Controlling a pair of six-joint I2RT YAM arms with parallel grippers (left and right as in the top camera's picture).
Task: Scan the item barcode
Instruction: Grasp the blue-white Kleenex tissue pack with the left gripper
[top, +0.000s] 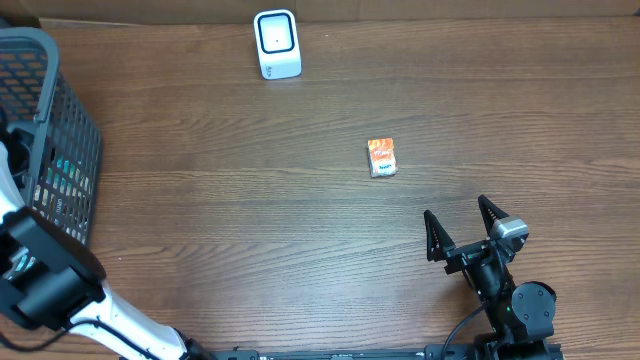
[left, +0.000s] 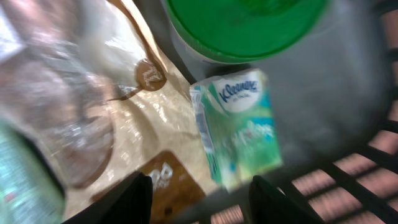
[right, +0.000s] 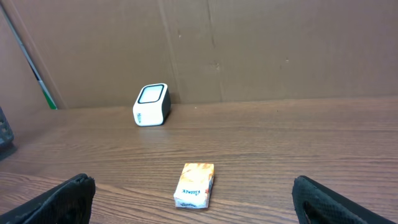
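- While your left arm (top: 45, 285) reaches into the black basket (top: 60, 120), which stands well to the left of the white scanner (top: 277, 44), your right arm (top: 520, 305) is held raised at the table's (top: 250, 230) near edge.
- Your left claw (left: 202, 200) is open: its two dark fingers (left: 138, 199) stand apart and nothing is pinched between them.
- Just beyond those fingers you see a green-and-white Kleenex pack (left: 239, 124) lying tilted on the basket floor; the view is too blurred to tell whether its near corner touches a finger.
- A brown bag (left: 134, 118) lies against the pack's left side, and a round green lid (left: 242, 25) sits just past its far end.
- The orange packet (top: 382, 157) lies flat on the wood, nearer the robot than the scanner and off to the scanner's right, clearly apart from it.
- Your right claw (top: 466, 228) is spread wide and holds nothing; it hangs nearer the robot than the packet, further right of the scanner, touching neither.
- From the right wrist you see the scanner upright by the cardboard wall (right: 261, 50), the packet in front of it, slightly right.
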